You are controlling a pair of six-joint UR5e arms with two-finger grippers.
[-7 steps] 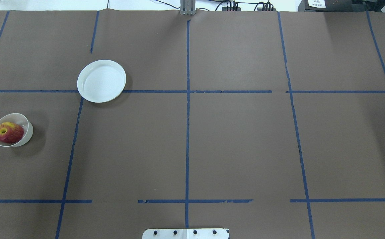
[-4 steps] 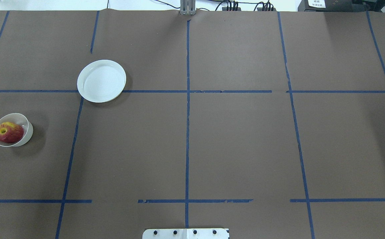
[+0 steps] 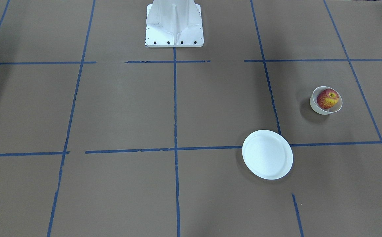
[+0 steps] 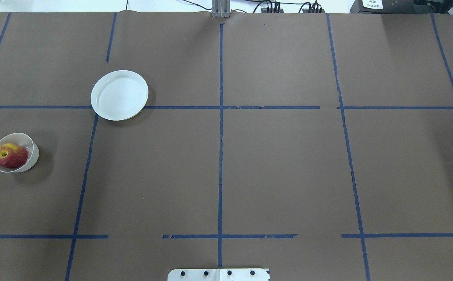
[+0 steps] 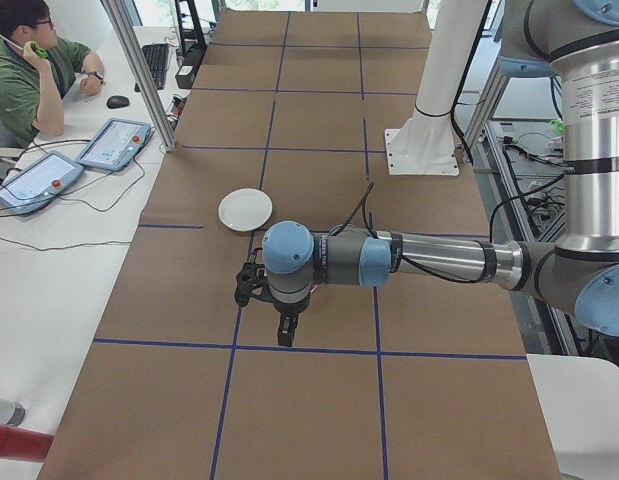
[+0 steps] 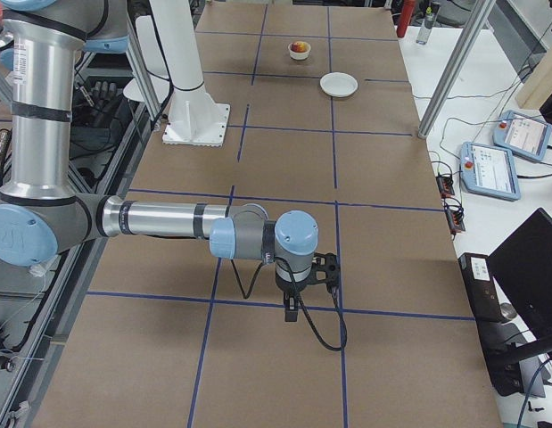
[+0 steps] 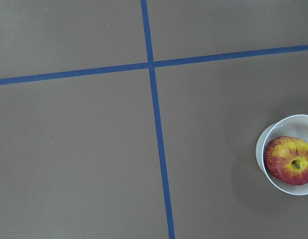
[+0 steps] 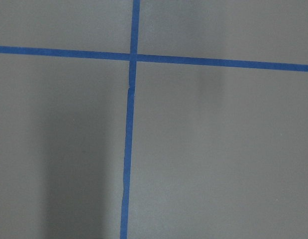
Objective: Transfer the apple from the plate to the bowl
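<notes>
No change on the overhead view over the last second: apple (image 4: 11, 155), bowl (image 4: 32, 155) and plate (image 4: 119, 95) lie as they did. Task looks complete. The apple sits in the bowl and nearly fills it, stem hollow showing. The plate is bare, well apart from the bowl. Left gripper (image 5: 285, 338) and right gripper (image 6: 291, 312) hang above the brown paper (image 4: 281, 168), seen side-on only. Their opening cannot be told, and no object is seen at either.

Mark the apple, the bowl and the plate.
apple (image 4: 12, 157), overhead view, red skin.
bowl (image 4: 36, 156), overhead view, outer wall.
plate (image 4: 120, 95), overhead view, bare centre.
</notes>
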